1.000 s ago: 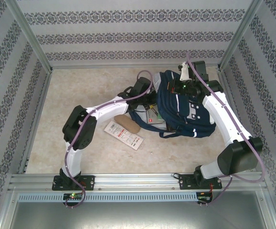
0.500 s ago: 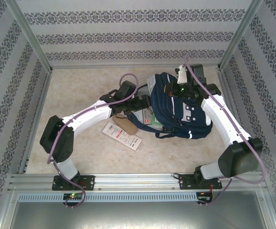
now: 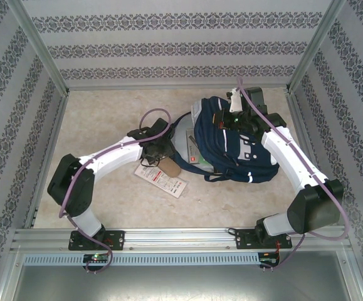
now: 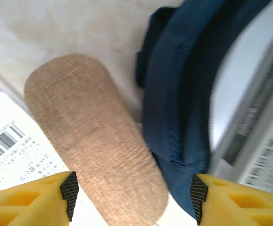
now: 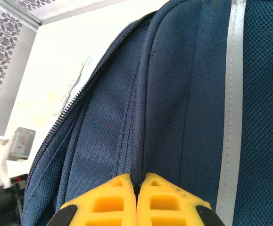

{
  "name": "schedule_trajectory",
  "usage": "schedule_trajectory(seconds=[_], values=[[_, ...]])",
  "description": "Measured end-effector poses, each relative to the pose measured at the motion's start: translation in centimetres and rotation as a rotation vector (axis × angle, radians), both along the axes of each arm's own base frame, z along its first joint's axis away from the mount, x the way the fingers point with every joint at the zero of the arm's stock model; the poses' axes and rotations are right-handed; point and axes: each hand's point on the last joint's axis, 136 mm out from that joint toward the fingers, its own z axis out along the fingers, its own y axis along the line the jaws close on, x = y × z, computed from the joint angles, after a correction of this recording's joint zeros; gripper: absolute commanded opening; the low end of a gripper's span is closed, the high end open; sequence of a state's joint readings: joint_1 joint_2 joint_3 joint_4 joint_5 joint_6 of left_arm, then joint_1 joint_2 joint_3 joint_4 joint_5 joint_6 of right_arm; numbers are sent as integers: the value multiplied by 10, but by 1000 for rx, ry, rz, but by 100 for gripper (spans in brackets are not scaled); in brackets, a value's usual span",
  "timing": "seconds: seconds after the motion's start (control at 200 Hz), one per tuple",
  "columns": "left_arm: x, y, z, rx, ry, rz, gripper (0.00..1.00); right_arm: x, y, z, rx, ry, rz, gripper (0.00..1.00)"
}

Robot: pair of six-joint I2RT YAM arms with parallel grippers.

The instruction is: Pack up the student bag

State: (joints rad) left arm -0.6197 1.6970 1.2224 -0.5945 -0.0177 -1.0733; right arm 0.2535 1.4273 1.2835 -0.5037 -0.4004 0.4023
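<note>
Left claw spread astride the tan pouch (likely the next item to pack); right claw pinches a fold of the student bag, apparently holding its mouth open, near the far right corner of the tabletop.

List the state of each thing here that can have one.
Bag: lying on table, unzipped, mouth open.
Grey item: partly inside bag mouth.
Pouch: outside bag, overlapping packet.
Packet: flat on table.
Left end effector: open, above pouch.
Right end effector: shut on bag fabric.
</note>
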Motion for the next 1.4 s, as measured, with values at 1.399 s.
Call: schedule_trajectory(seconds=[1.399], values=[[14,9,-57,124,115,56,57,0,8,-6,10,7,6,0]])
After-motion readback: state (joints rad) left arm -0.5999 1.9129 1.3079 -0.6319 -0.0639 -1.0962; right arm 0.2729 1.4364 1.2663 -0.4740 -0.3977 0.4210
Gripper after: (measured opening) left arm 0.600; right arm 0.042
